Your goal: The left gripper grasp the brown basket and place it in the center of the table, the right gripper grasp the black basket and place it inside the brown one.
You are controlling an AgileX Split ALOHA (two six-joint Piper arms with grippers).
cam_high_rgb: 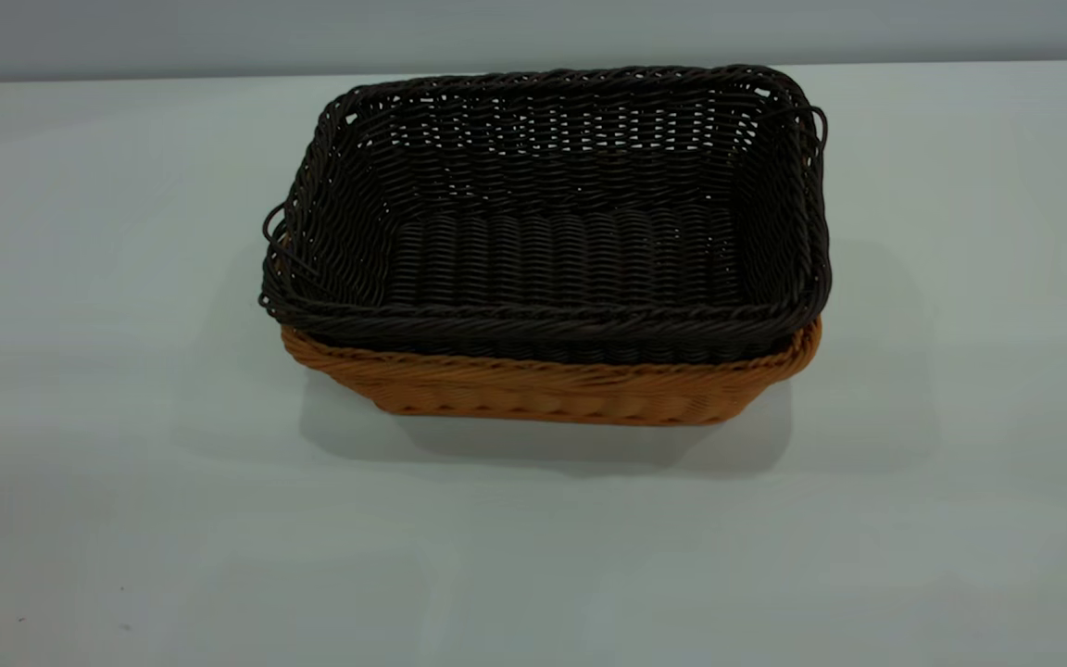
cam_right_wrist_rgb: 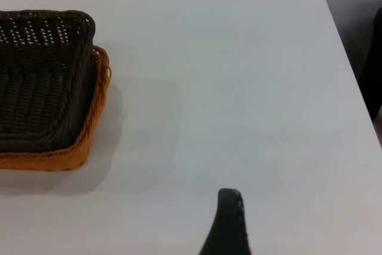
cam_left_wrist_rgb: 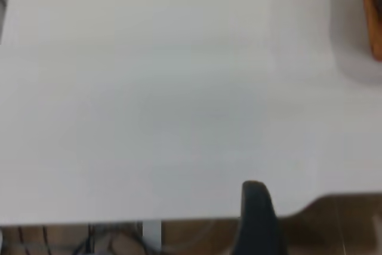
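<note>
The black basket [cam_high_rgb: 552, 222] sits nested inside the brown basket [cam_high_rgb: 552, 389] near the middle of the table [cam_high_rgb: 107, 371], its dark rim standing above the orange-tan rim. In the right wrist view both baskets show, the black one [cam_right_wrist_rgb: 36, 82] inside the brown one [cam_right_wrist_rgb: 89, 129]. A dark part of my right gripper [cam_right_wrist_rgb: 230, 222] shows over bare table, well apart from the baskets. A dark part of my left gripper [cam_left_wrist_rgb: 256, 216] shows at the table's edge, and a sliver of the brown basket [cam_left_wrist_rgb: 373, 10] is far off. Neither gripper appears in the exterior view.
The table's rounded corner and edge [cam_right_wrist_rgb: 334, 22] lie beyond the right gripper. Past the table edge near the left gripper there is brown floor [cam_left_wrist_rgb: 340, 225] with cables.
</note>
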